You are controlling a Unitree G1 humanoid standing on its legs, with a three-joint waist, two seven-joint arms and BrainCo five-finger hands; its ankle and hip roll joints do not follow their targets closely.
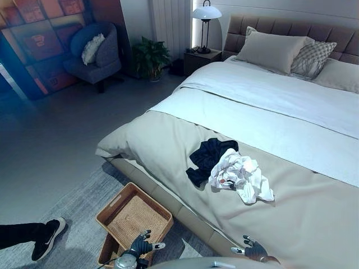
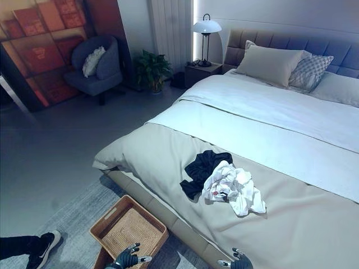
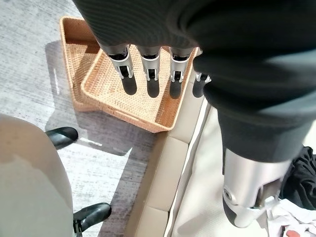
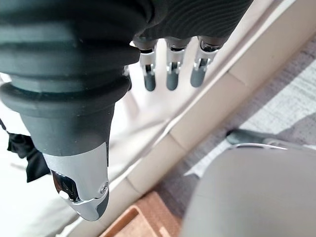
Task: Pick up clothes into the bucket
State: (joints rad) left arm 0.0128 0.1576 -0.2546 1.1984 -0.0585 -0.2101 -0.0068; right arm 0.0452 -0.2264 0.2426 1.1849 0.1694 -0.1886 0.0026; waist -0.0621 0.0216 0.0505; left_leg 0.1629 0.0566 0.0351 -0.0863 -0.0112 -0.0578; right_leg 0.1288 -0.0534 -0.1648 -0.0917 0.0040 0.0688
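The bed [image 1: 314,224] carries 2 garments near its foot edge: a dark garment [image 1: 208,157] with a white garment [image 1: 240,175] touching it and partly lying over it. On the rug [image 1: 78,207] just beside the bed stand 2 wicker baskets [image 1: 134,216], one set on the other. The left hand [image 1: 140,245] hovers over the baskets and the right hand [image 1: 252,249] over the bed's edge, both with fingers straight and holding nothing.
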